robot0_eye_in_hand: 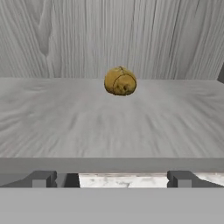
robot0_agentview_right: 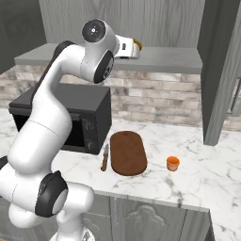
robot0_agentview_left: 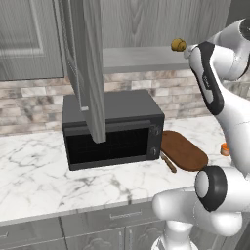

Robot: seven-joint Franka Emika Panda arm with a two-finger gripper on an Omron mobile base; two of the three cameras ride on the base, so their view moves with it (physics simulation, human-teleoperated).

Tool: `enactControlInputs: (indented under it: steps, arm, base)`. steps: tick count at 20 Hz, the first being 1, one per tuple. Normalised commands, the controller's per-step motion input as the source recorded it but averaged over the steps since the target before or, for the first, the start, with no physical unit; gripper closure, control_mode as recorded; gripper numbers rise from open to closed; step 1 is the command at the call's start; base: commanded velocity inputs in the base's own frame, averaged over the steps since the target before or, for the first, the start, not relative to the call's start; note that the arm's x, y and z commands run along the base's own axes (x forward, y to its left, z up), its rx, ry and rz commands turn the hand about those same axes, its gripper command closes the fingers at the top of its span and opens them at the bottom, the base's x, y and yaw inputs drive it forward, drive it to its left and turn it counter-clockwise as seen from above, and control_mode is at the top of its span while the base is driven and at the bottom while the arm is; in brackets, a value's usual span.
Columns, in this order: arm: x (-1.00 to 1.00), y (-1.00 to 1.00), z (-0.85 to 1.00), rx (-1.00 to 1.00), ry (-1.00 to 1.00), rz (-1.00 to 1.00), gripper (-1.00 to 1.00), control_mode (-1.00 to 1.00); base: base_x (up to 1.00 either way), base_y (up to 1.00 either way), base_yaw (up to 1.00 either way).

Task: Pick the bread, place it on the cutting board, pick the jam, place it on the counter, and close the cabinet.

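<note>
Here the bread (robot0_eye_in_hand: 120, 81) sits on the shelf (robot0_eye_in_hand: 109, 122) inside the open cabinet (robot0_agentview_left: 88, 63), ahead of the gripper (robot0_eye_in_hand: 112, 178), whose 2 fingers stand apart at the shelf's front edge, holding nothing. Below, the jam (robot0_agentview_right: 172, 163) rests on the counter (robot0_agentview_right: 207, 174) just beside the board (robot0_agentview_right: 127, 153).

Bread (robot0_eye_in_hand: 120, 81) sits on the cabinet shelf (robot0_eye_in_hand: 109, 122) toward its back. On the counter (robot0_agentview_right: 202, 174), the jam (robot0_agentview_right: 172, 163) stands right of the cutting board (robot0_agentview_right: 127, 152), the microwave (robot0_agentview_right: 70, 117) left.
</note>
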Motion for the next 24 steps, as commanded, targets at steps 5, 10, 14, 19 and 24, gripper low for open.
enactControlInputs:
  steps: [5,10,14,19,24]
  arm:
    - [0.18,-0.01,0.0,0.0,0.0,0.0,-1.0,-1.0]
    - [0.14,-0.04,0.0,0.0,0.0,0.0,-1.0,-1.0]
    - [0.23,-0.04,0.0,0.0,0.0,0.0,-1.0,-1.0]
    - [0.28,0.0,0.0,0.0,0.0,0.0,-1.0,-1.0]
    - [0.35,0.0,0.0,0.0,0.0,0.0,-1.0,-1.0]
  base:
    - [0.0,0.0,0.0]
    - [0.0,0.0,0.0]
    - [0.0,0.0,0.0]
    - [0.0,0.0,0.0]
    - [0.0,0.0,0.0]
